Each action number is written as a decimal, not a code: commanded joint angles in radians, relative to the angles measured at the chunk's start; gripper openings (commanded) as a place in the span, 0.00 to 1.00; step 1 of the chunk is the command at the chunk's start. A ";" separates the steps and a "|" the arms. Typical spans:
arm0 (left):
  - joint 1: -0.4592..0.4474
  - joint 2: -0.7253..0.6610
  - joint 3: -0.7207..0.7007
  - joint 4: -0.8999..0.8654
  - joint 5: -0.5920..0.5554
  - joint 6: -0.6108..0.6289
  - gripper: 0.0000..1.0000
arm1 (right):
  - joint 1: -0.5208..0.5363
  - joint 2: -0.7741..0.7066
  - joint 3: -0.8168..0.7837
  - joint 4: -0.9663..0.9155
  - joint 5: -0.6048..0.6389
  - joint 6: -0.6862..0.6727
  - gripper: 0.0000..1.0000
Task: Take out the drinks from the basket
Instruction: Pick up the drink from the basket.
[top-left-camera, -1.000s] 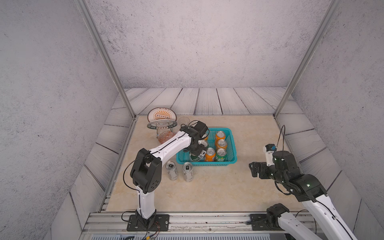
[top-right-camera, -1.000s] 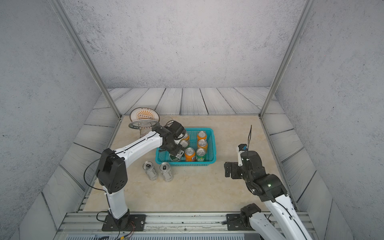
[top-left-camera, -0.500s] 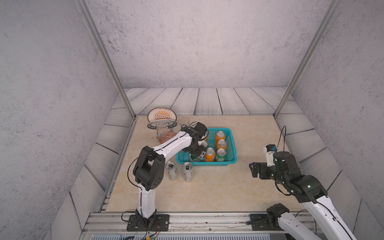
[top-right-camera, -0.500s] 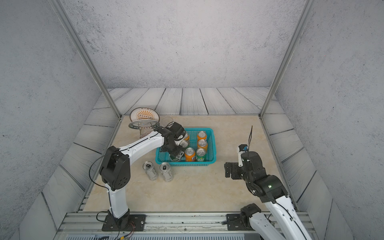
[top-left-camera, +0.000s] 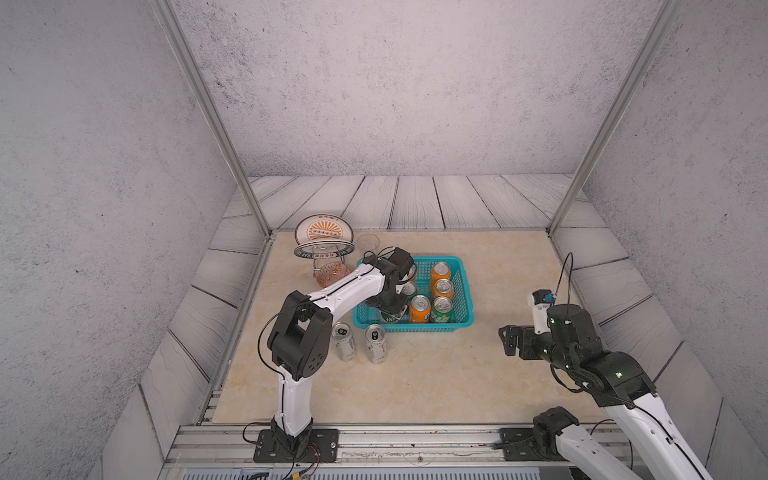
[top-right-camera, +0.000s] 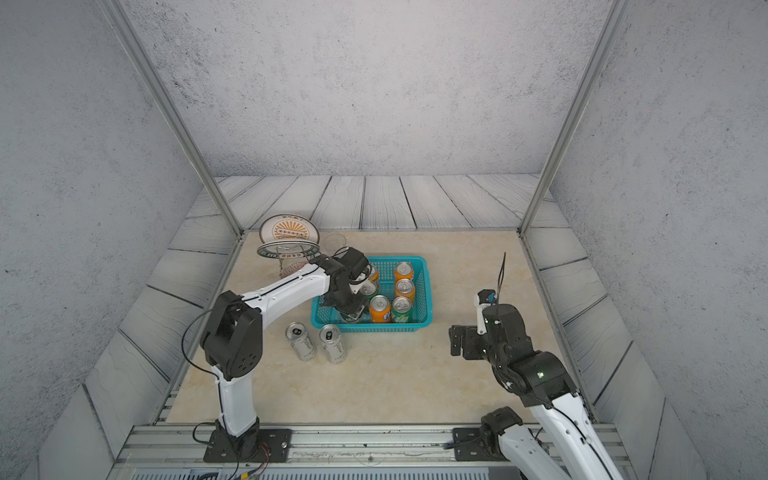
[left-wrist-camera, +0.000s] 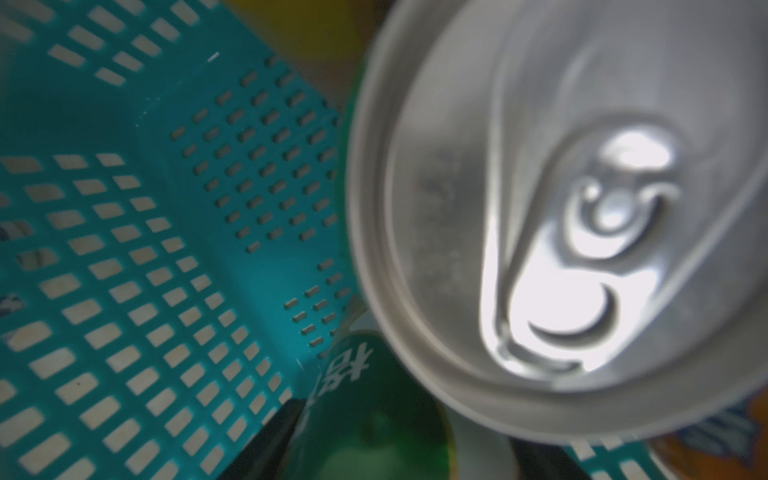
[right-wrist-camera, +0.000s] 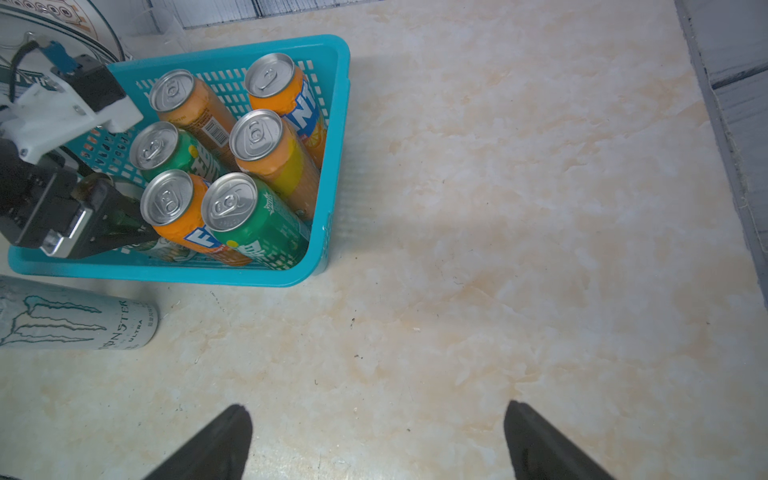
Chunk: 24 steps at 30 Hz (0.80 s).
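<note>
The left gripper (top-left-camera: 394, 311) clasps a green can (left-wrist-camera: 374, 419) between its fingers (right-wrist-camera: 118, 235) at the lower-left corner of the basket (top-left-camera: 419, 329) in a top view, seemingly ready for a straight lift out, while the right gripper (right-wrist-camera: 376, 409) gapes empty.

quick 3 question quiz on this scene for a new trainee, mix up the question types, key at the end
1. Multiple choice: how many silver cans stand outside the basket? A one, B two, C four.
2. True or false: the right gripper holds a can.
3. Open: what is the left gripper closed around?
Key: 1 B; 2 false; 3 a green can.
</note>
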<state>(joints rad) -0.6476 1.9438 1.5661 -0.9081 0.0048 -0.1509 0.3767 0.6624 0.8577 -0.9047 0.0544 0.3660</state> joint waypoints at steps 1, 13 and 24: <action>0.005 -0.054 0.000 -0.026 -0.005 -0.006 0.67 | 0.002 -0.010 -0.009 -0.008 -0.005 0.010 0.99; -0.001 -0.188 0.033 -0.086 0.014 -0.012 0.64 | 0.004 -0.018 -0.008 -0.010 -0.007 0.010 0.99; -0.050 -0.348 0.062 -0.146 -0.025 -0.038 0.64 | 0.003 -0.018 -0.006 -0.010 -0.010 0.011 0.99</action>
<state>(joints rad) -0.6823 1.6531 1.5818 -1.0374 0.0006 -0.1730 0.3767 0.6540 0.8577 -0.9085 0.0540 0.3664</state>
